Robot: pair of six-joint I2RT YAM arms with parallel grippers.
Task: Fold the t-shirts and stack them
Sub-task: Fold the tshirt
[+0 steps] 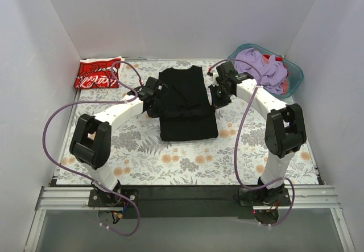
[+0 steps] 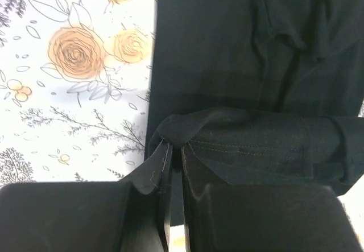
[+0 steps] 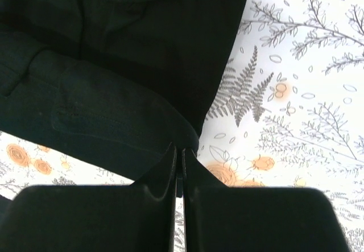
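The black t-shirt lies partly folded in the middle of the floral table. My left gripper is shut on its left edge; in the left wrist view a pinched fold of black cloth sits between the fingertips. My right gripper is shut on its right edge; in the right wrist view the jaws pinch the hem of the black cloth, lifted over the table. The red t-shirt with white lettering lies folded at the far left corner.
A teal basket with purple and red clothes stands at the far right corner. White walls enclose the table on three sides. The floral tablecloth covers the table in front of the shirt.
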